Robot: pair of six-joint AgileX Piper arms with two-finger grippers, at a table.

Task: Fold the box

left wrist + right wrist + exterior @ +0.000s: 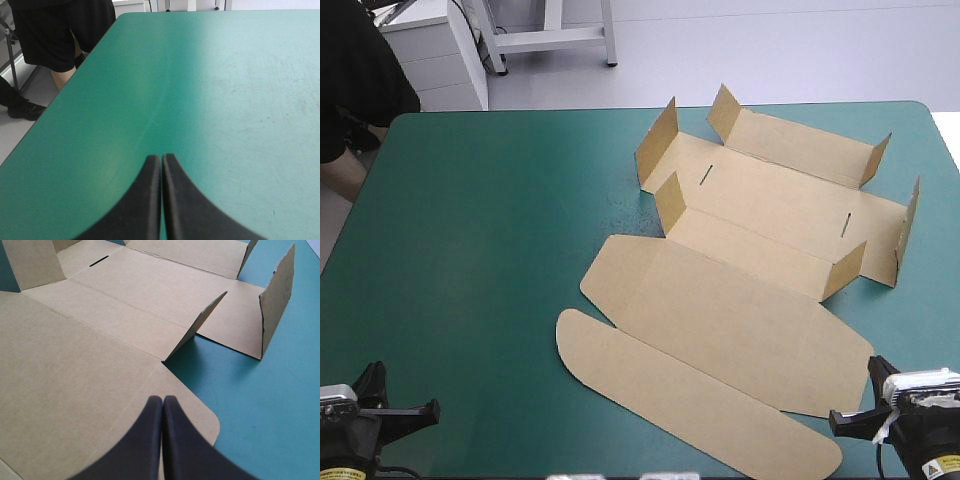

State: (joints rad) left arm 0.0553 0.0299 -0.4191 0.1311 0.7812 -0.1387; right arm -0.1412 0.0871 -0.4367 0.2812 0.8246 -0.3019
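the box (740, 290) lies unfolded across the centre and right of the high view, on the teal-green cover (470, 250). its rounded tongue sits at the bottom centre, the lid panel (720, 315) above it, and the tray part sits toward the upper right with short flaps (672, 200) already standing at its corners. the sheet as a whole runs from bottom centre to upper right, while its creases run across that, from upper left down to lower right

the right gripper (162, 399) is closed on nothing, its fingers meeting in one point. it hangs over the lid panel's rounded corner, with the rest of the board straight ahead of it. the left gripper (161, 159) is also closed and empty. it sits at the lower left of the high view over bare cover, well apart from the board, which lies off to its right. the right arm is clearly the nearer one, so i judge the first lift or press falls to it

no print, brand or label shows on the board, only two dark slots (706, 175). the yellow stickers (940, 466) on the wrists are too small to read
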